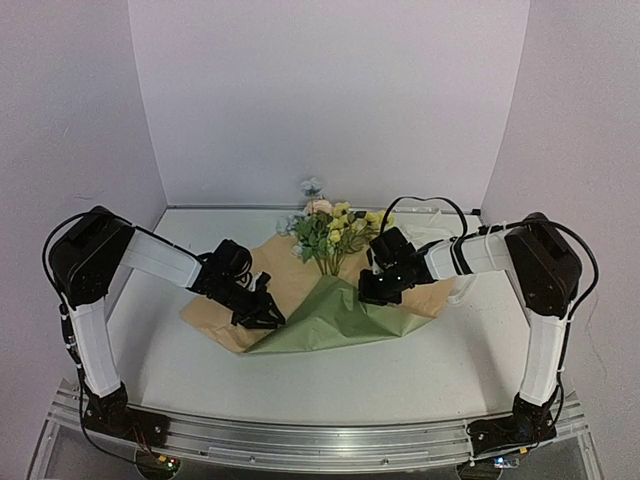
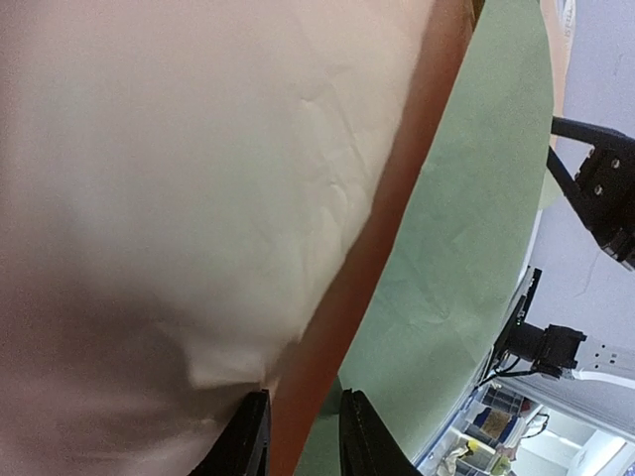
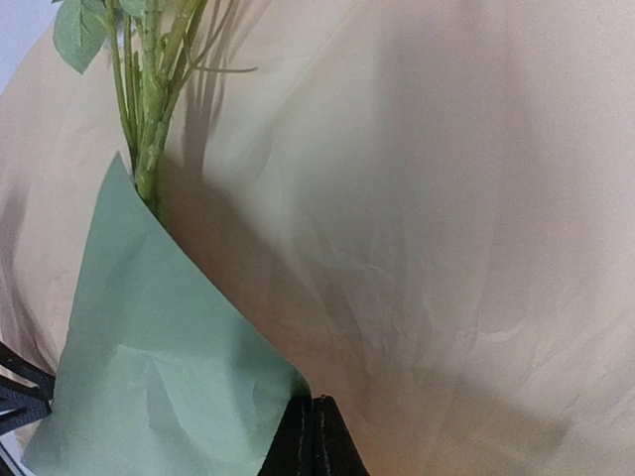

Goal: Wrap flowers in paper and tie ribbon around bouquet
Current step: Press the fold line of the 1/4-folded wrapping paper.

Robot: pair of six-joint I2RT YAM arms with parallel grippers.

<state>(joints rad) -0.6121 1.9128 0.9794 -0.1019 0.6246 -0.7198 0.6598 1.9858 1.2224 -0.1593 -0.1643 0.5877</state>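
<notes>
The flowers (image 1: 335, 232) lie with yellow blooms toward the back wall and their green stems (image 3: 149, 119) running under a folded flap. The paper (image 1: 330, 320) is green on one face and tan on the other (image 1: 215, 320), spread on the table. My right gripper (image 1: 375, 293) is shut on the flap's folded edge (image 3: 313, 407), holding the green flap (image 3: 149, 347) up over the stems. My left gripper (image 1: 262, 312) is at the paper's left side; its jaws (image 2: 303, 436) stand a little apart with the paper's edge (image 2: 397, 228) between them. The ribbon lies at the paper's right, behind the right arm.
White walls close the table at the back and both sides. The right arm (image 2: 605, 198) shows dark across the green sheet in the left wrist view. A metal rail (image 1: 320, 440) runs along the near edge with both arm bases.
</notes>
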